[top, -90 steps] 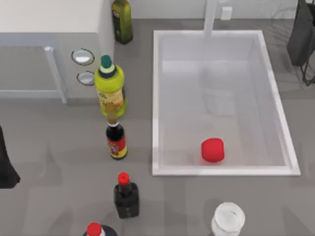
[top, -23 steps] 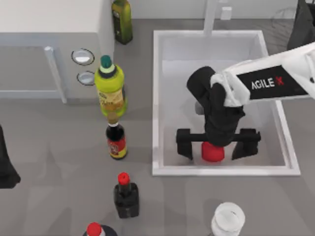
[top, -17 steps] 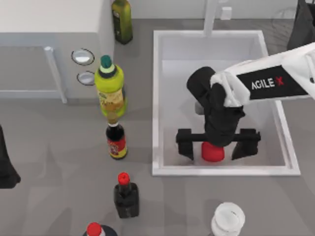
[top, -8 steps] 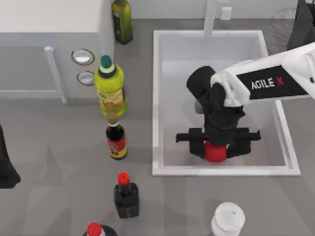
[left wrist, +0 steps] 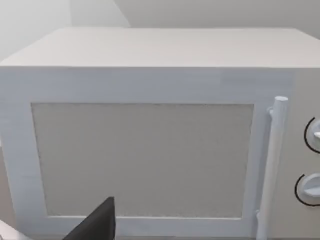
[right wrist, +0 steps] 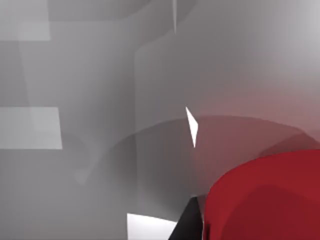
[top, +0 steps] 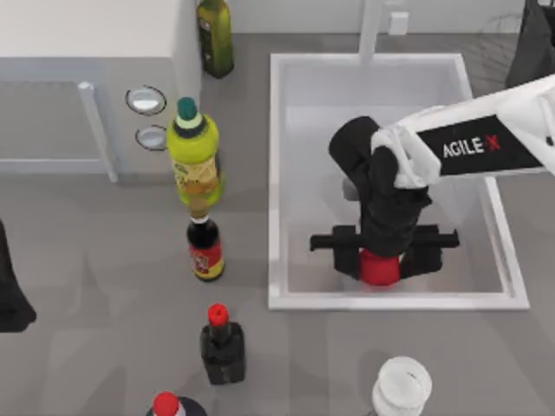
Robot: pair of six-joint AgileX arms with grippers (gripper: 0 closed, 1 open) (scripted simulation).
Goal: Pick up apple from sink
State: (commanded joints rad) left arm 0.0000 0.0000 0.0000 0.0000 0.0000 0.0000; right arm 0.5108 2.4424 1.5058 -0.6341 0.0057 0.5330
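The right arm reaches in from the right side of the worktop (top: 104, 260) and down into the sink (top: 276, 173), where its tool (top: 380, 258) sits over the apple (top: 379, 269) near the basin's front wall. The two black fingers (top: 349, 251) stand close on either side of the red fruit, pinching it between them, and the wrist above hides the apple's upper half in the top view. In the right wrist view the apple (right wrist: 270, 200) bulks large and red right at the camera, with a dark finger edge (right wrist: 187, 225) just beside it against the pale grey sink floor. The left arm is parked at the left edge of the worktop, facing the white microwave (left wrist: 150, 135); a dark tip of its tool (left wrist: 97, 225) shows there, but I cannot tell whether it is spread or pressed together. Left of the sink stand a yellow-green bottle (top: 194, 156), a dark sauce bottle (top: 205, 247) and a red-capped black bottle (top: 222, 345) in a rough line; an olive bottle (top: 215, 35) stands further back.
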